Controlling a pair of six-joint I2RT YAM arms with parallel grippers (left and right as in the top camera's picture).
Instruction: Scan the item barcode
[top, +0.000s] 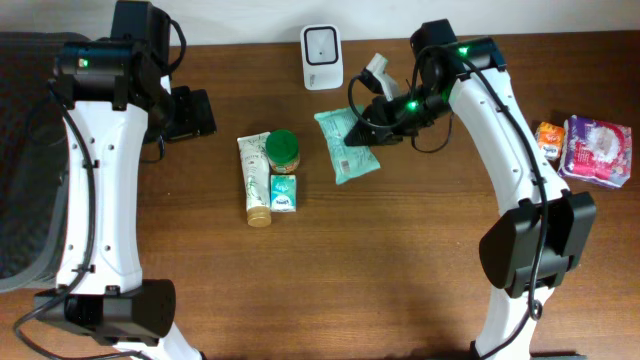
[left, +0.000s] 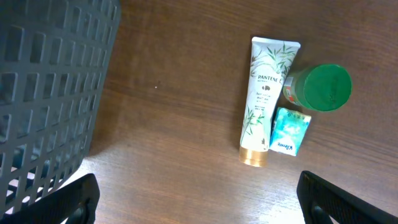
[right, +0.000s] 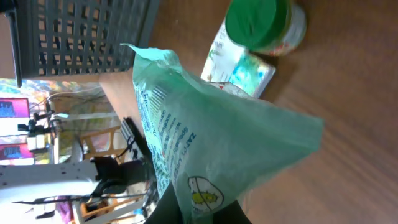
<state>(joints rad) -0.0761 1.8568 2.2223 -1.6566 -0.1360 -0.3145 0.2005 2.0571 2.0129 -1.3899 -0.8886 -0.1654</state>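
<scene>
One green pouch (top: 346, 145) is clamped by an edge in the closed jaws of the right gripper (top: 372, 128), just near and right of the white scanner (top: 322, 57) at the table's far side, presumably so its printed face can be presented there. A tube (top: 256, 178), jar (top: 282, 150) and tissue pack (top: 284, 194) are grouped to its left, seemingly queued. The left gripper (top: 190, 113) is parked empty and spread wide by the basket (left: 50, 93).
</scene>
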